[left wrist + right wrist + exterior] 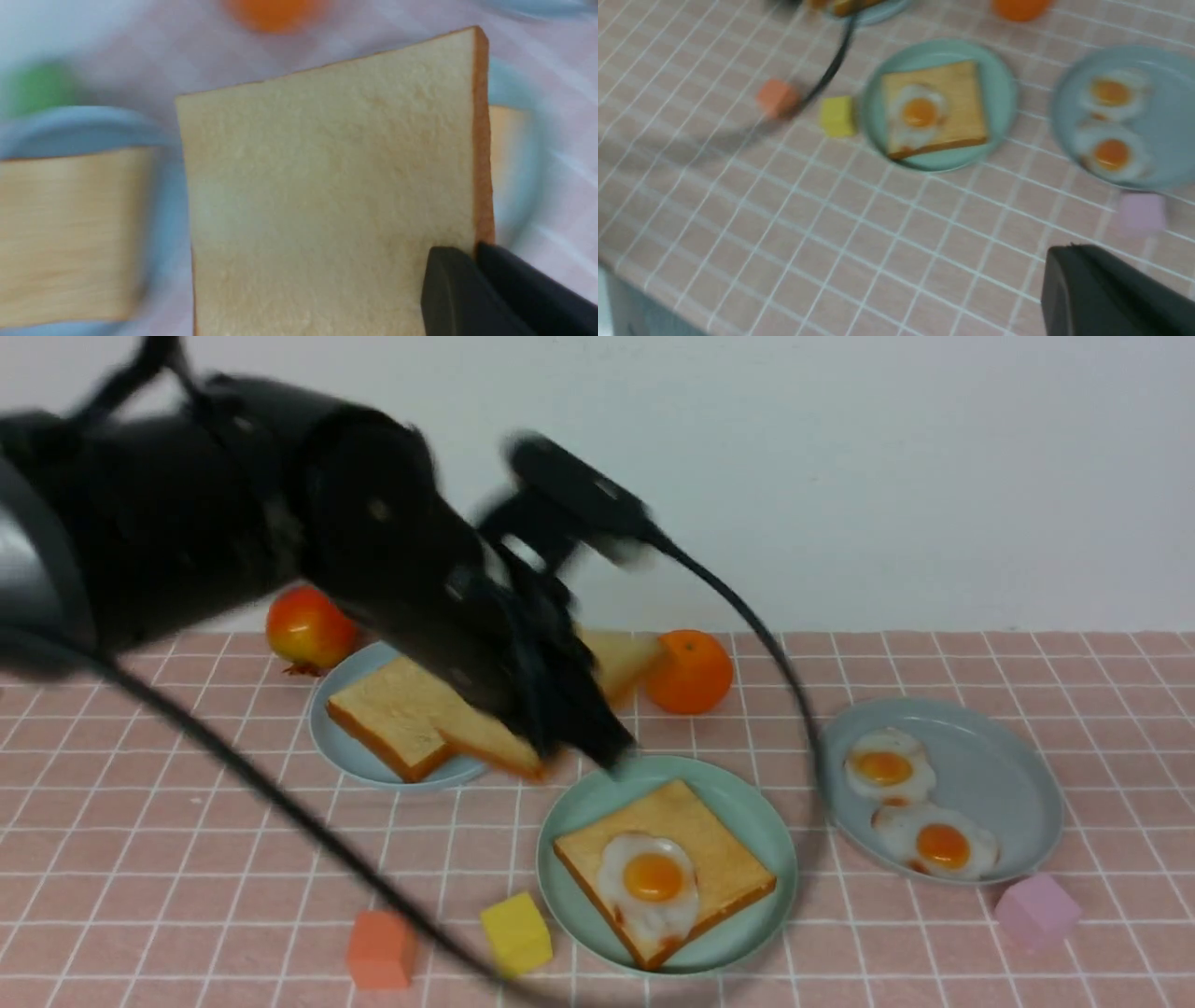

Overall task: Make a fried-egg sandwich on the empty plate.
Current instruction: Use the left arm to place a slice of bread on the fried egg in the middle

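Note:
The mint-green empty plate (pixel 758 812) (pixel 999 81) now bears a toast slice (pixel 719 859) (pixel 959 100) with a fried egg (pixel 652 882) (pixel 919 113) on top. My left gripper (pixel 579 747) (pixel 476 252) is shut on the crust edge of a second toast slice (pixel 485 742) (pixel 327 186), held in the air between the left blue-grey plate (pixel 345 751) and the mint one. Another slice (pixel 387 719) (pixel 70 233) lies on that left plate. My right gripper (pixel 1069 249) is shut on nothing, above the tablecloth on the near side of the plates. It is out of the front view.
A blue-grey plate (pixel 1008 775) at the right holds two fried eggs (pixel 887 767). An orange (pixel 689 672) and a pomegranate sit at the back. Orange (pixel 381 947), yellow (pixel 516 933) and pink (pixel 1036 910) cubes lie in front. A cable (pixel 280 812) trails across.

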Controlling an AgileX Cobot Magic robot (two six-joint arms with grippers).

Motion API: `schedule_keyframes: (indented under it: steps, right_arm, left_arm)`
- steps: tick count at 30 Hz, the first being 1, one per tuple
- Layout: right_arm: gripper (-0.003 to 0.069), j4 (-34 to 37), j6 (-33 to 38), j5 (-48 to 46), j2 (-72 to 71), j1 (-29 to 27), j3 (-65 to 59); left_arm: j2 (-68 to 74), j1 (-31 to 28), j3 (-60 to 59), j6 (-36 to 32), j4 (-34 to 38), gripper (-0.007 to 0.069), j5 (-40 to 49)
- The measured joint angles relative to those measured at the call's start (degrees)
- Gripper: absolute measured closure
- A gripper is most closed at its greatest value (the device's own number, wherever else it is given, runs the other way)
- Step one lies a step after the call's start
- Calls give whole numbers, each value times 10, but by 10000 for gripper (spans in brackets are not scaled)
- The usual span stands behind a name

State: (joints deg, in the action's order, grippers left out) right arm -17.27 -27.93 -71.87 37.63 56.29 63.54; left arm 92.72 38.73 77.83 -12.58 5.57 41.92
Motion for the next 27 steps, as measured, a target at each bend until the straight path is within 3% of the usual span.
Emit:
schedule_keyframes:
  steps: [6,13,27]
  right_arm:
    - [641,-16,-39,-2,-88,0,-29]
    - [641,-9,-71,-2,-119,0,-72]
    - [641,1,-65,-2,-121,0,-75]
  left_arm:
    - [52,80,-13,-3,-15,571,-37]
    - [109,83,-13,-1,-32,571,-73]
    - [143,83,-13,-3,-75,571,-90]
